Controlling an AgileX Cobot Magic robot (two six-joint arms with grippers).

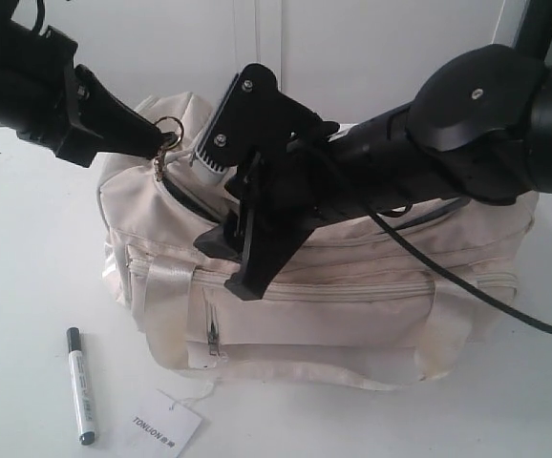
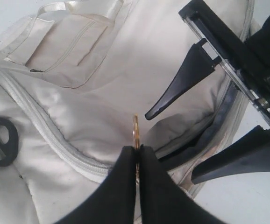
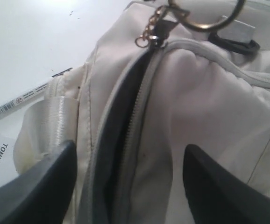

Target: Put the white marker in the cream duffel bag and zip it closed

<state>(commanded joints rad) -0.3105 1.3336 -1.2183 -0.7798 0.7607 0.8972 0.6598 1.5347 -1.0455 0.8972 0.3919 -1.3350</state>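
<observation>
On the white counter (image 1: 28, 239) the cream duffel bag (image 1: 352, 286) sits soft and slumped, its curved top zip partly undone so that a dark slit shows. The right pincer (image 1: 236, 265) hangs with jaws apart over that slit. The left pincer (image 1: 157, 136) is clamped on the zip's metal ring (image 1: 169, 127). The mouth probably needs widening: draw the ring along the track, not upward, with the fabric steadied. The white marker (image 1: 81, 385), slim and black-capped, lies on the counter in front of the bag.
</observation>
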